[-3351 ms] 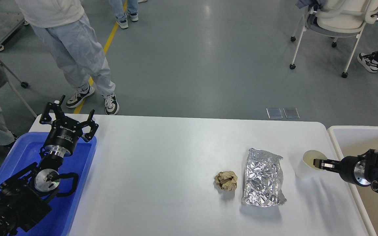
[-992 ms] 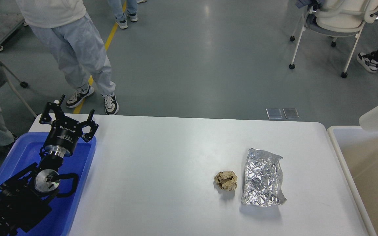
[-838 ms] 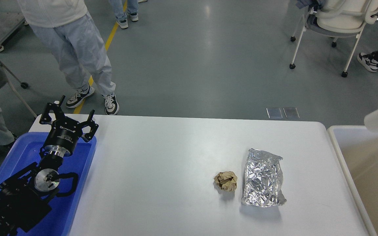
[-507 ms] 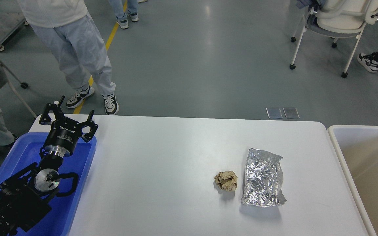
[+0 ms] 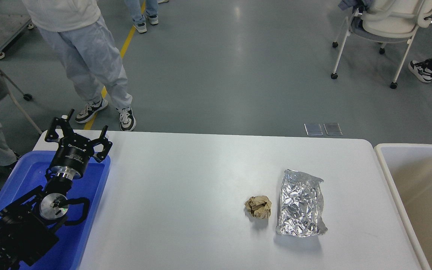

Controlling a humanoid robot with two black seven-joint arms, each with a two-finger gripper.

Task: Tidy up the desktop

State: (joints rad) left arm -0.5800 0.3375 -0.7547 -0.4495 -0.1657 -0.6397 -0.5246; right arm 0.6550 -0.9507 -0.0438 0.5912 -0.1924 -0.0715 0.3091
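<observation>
Two bits of trash sit on the bench [image 5: 186,176], which is the big white desktop with rounded corners filling the lower middle of the head view. Nearest to me is a crinkled silver foil bag [image 5: 300,203], lying flat toward the right side. Just left of it, close but not touching, is a crumpled brown paper ball [image 5: 258,206]. The white top around them looks bare and a bit glossy.

On the bench's left end there's a blue plastic tray [image 5: 88,210]. My left arm comes up over that tray, and the left gripper [image 5: 77,135] hovers above the tray's far end near the bench's back-left corner. Its fingers [image 5: 104,132] are spread wide apart, holding nothing.

On the right side a beige bin with a white rim [image 5: 383,159] sits just beside the bench edge. I can only see part of the inside. My right arm and its fingers aren't anywhere in the view.

Further back it's grey floor with a yellow line [image 5: 120,52], a person in light trousers [image 5: 84,63] standing behind the back-left corner, two small floor plates [image 5: 323,129] just past the far edge, and a white wheeled chair [image 5: 384,26] at top right.
</observation>
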